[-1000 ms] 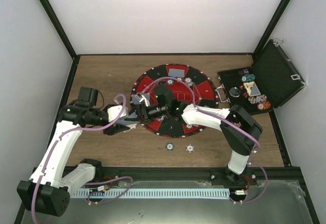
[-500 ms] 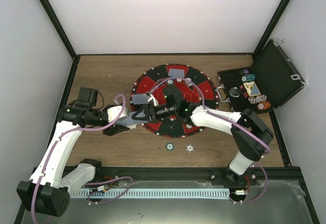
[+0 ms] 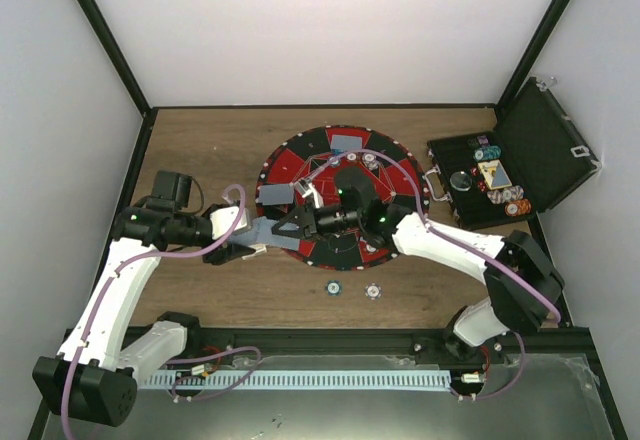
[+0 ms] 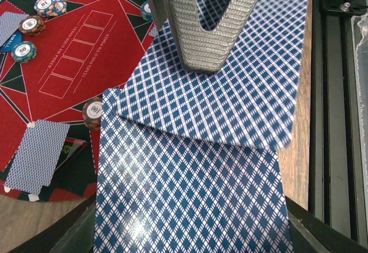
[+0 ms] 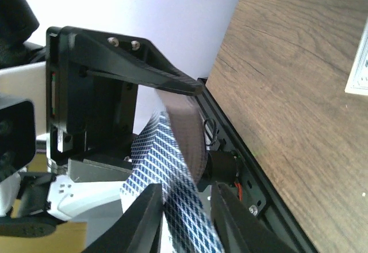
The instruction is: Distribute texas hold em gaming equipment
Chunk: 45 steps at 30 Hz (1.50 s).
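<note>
Honestly, the cards [image 4: 190, 195], likely light, slick and bendy, are clenched in the left pincer [image 3: 255, 243] by the mat [image 4: 86, 34]. The top one's edge, the best hold, is straddled by the right pincer [image 5: 187, 198], grip unclear.

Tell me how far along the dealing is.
Done: some cards and chips lie on the mat. In hand: left gripper holds the deck, right gripper straddles one card. Left: the deck's cards, two chips off the mat, more in the case.
</note>
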Motion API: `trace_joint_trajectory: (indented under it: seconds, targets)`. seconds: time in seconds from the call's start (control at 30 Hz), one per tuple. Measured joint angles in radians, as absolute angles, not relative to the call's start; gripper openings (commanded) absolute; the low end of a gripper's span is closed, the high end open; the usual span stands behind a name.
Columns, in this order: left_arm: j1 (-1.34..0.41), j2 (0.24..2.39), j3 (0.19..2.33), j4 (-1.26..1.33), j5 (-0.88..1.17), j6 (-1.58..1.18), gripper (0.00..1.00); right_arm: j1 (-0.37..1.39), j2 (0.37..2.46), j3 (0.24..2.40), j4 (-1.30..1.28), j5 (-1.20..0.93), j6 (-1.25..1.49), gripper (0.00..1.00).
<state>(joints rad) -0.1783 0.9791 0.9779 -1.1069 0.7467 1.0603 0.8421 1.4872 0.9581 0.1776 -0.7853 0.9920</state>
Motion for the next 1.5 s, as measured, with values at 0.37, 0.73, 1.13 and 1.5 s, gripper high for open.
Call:
trace_joint_trajectory:
  seconds: [0.37, 0.73, 1.13, 1.5]
  targets:
    - [-0.178, 0.979, 0.973, -1.105, 0.738, 1.065, 0.09, 0.804, 1.427, 0.934, 0.152, -0.781, 1.01, 0.01]
    - [-0.178, 0.979, 0.972, -1.102, 0.736, 1.076, 0.09, 0.638, 1.293, 0.854, -0.002, -0.797, 0.939, 0.01]
    - [-0.178, 0.978, 0.972, -1.102, 0.735, 1.078, 0.09, 0.248, 1.314, 0.746, -0.272, -0.733, 0.64, 0.01]
    - [-0.178, 0.978, 0.972, -1.102, 0.735, 1.079, 0.09, 0.235, 1.412, 0.671, -0.334, -0.574, 0.537, 0.03]
